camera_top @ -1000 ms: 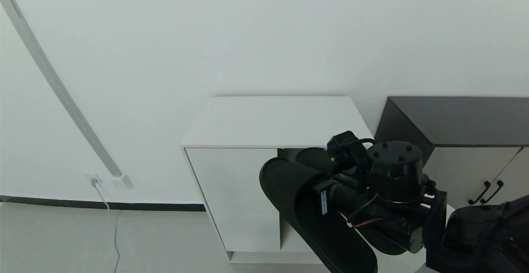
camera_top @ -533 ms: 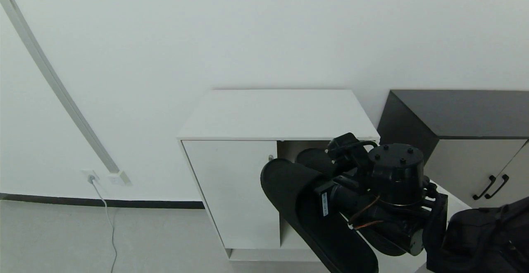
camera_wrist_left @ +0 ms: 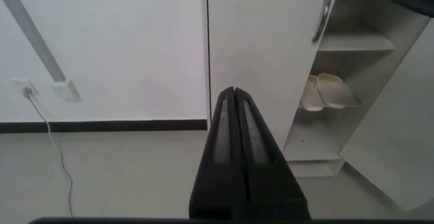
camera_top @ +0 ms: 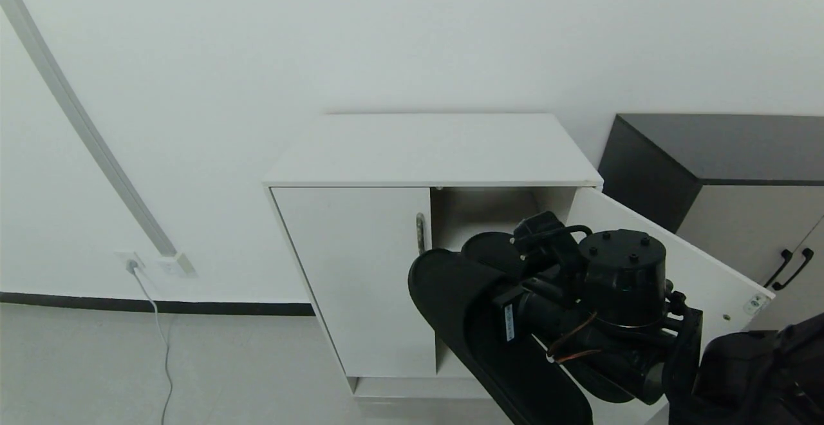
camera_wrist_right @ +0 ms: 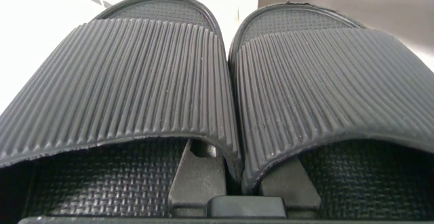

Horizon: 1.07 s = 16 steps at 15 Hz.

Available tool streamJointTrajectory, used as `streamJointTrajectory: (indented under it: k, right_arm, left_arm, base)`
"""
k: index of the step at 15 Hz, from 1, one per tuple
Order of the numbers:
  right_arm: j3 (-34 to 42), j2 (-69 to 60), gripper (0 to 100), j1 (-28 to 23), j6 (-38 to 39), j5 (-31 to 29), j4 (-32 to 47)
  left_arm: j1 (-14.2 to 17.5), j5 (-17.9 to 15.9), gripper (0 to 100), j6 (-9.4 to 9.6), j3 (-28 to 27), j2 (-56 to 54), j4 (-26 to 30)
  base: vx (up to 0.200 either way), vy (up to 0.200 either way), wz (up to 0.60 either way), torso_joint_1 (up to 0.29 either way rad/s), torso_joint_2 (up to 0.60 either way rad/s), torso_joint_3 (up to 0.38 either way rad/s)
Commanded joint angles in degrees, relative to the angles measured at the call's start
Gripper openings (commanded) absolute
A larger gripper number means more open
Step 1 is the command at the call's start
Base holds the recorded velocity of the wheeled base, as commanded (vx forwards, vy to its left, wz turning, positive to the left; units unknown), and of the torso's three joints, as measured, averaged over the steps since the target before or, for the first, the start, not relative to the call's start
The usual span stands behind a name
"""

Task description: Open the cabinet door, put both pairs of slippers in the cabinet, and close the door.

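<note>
Head camera shifts, baring the open door [camera_top: 708,270] on the cabinet [camera_top: 425,148]; my right gripper [camera_wrist_right: 241,175] pinches the black slippers [camera_top: 476,309], left gripper [camera_wrist_left: 234,136] pressed together

A white wall [camera_top: 386,38] meets grey floor [camera_top: 77,367]; a dark-topped sideboard [camera_top: 727,148] stands right.

The head camera looks forward and down from high up at the white cabinet [camera_top: 427,148], at middle distance, with the black slippers [camera_top: 476,322] close to the lens at 5 o'clock. The left wrist camera sits lower, facing the cabinet front at 1 o'clock over the left gripper [camera_wrist_left: 234,94]. The right wrist camera sits tight behind the slippers; the grey patch at 1 o'clock is possibly the cabinet. The head and left wrist views share the handle [camera_top: 420,233] and the wall socket [camera_top: 132,263].
</note>
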Motion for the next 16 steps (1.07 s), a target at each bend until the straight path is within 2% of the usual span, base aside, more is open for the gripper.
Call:
streamJointTrajectory:
  k: [1, 8, 16]
  right_arm:
    - [0.1, 0.2, 0, 0.0, 0.0, 0.0, 0.0]
    - [0.4, 0.2, 0, 0.0, -0.6, 0.0, 0.0]
    - [0.4, 0.2, 0, 0.0, -0.7, 0.1, 0.0]
  left_arm:
    - [0.0, 0.0, 0, 0.02, 0.0, 0.1, 0.0]
    - [0.0, 0.0, 0, -0.07, 0.0, 0.1, 0.0]
    - [0.0, 0.0, 0, -0.07, -0.1, 0.1, 0.0]
  base:
    - [0.000, 0.000, 0.00, -0.212, 0.53, 0.315]
    - [0.000, 0.000, 0.00, -0.194, 0.51, 0.318]
    - [0.000, 0.000, 0.00, -0.141, 0.48, 0.332]
